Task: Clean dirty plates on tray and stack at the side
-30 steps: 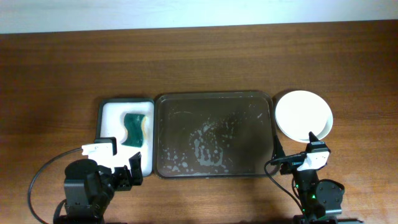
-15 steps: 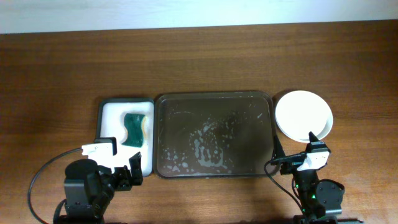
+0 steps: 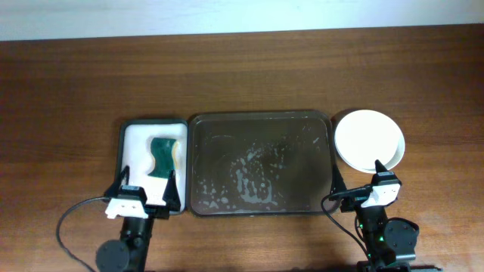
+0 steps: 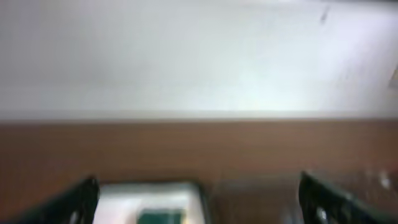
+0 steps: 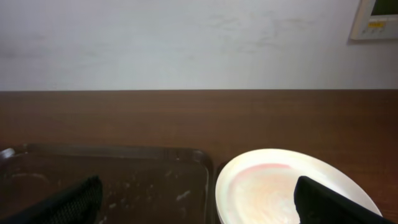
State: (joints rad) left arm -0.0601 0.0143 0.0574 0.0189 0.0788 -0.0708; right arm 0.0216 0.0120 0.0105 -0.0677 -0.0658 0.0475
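Observation:
The dark brown tray [image 3: 259,125] lies mid-table with wet streaks and no plates on it; it also shows in the right wrist view [image 5: 124,180]. The plates [image 3: 369,139] sit stacked on the table right of the tray, a white-pinkish one on top, also in the right wrist view [image 5: 273,186]. My left gripper [image 3: 144,189] is open at the front edge of the small white-lined tray [image 3: 136,143]. My right gripper [image 3: 357,183] is open, near the front of the plate stack and the tray's front right corner. Both grippers are empty.
A green sponge [image 3: 162,156] lies in the small black-rimmed tray, left of the brown tray; it shows blurred in the left wrist view [image 4: 158,216]. A pale wall runs behind the table's far edge.
The left arm has swung and straightened; its gripper now points up the table at the small tray's front edge. The right arm, plates and tray have not moved.

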